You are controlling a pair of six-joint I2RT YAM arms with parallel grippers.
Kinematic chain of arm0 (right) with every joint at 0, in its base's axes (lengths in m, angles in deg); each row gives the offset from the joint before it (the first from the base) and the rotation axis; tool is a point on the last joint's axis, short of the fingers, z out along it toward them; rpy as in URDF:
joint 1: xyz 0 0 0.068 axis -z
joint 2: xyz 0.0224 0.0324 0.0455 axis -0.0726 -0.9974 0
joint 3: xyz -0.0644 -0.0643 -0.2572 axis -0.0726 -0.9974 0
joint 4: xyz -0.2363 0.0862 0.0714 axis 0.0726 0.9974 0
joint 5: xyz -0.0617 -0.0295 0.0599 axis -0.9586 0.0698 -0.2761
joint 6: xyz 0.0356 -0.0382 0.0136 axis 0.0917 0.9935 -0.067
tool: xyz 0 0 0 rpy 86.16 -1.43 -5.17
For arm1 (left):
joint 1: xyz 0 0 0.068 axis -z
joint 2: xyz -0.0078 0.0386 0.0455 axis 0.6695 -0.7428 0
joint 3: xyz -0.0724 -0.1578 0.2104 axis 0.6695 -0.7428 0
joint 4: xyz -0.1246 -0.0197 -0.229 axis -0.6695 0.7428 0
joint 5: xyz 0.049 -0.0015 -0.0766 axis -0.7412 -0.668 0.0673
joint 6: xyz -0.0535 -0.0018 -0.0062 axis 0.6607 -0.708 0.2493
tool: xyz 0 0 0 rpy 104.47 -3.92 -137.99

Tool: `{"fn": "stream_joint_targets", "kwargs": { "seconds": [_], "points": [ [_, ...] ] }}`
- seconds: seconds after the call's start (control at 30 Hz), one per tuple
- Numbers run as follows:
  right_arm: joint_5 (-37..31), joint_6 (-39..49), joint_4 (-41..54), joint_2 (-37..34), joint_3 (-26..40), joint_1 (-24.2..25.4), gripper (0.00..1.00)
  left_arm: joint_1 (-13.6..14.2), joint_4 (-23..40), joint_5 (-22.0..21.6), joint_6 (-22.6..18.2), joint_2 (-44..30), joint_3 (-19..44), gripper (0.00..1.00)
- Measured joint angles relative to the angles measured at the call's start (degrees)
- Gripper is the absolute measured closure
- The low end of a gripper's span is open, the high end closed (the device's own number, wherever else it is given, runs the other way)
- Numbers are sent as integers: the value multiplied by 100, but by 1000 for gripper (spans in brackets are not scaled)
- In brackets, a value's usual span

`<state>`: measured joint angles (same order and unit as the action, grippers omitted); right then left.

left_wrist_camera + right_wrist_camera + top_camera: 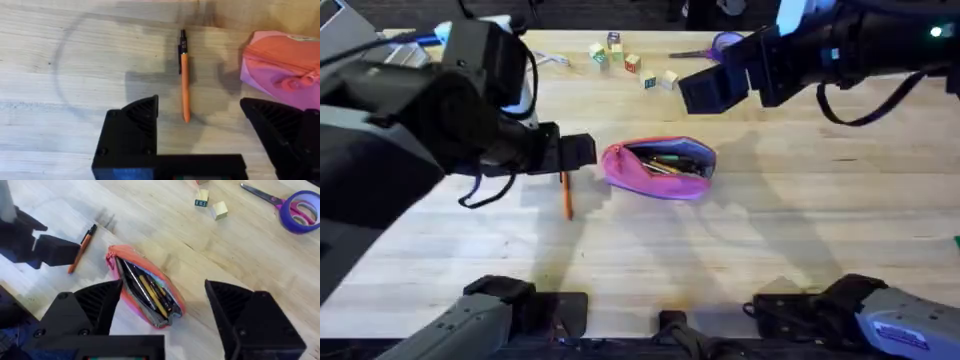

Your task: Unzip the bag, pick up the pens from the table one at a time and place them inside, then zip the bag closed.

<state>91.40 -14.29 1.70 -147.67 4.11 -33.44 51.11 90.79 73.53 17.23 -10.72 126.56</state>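
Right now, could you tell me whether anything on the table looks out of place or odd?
Nothing looks damaged or spilled. One orange pen lies alone on the table beside the open pink bag, which already holds several pens. The left gripper hangs open above that pen.

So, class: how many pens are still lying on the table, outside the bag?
1. The orange pen lies on the table, beside the open pink bag and under the left gripper. Other pens are already inside the bag.
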Motion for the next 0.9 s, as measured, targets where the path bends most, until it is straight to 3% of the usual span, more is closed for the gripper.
{"fn": "stream_joint_targets", "kwargs": {
  "seconds": [0.43,0.67,0.9],
  "points": [
    [-1,-1,4,0,0,0,4,0,-1274,-47,180,-11,-1110,6],
    [-1,-3,4,-1,0,0,3,0,-1513,-85,188,-84,-1160,6],
    [-1,-3,4,0,0,0,3,0,-1622,-85,187,-745,-1161,6]
  ]
}}
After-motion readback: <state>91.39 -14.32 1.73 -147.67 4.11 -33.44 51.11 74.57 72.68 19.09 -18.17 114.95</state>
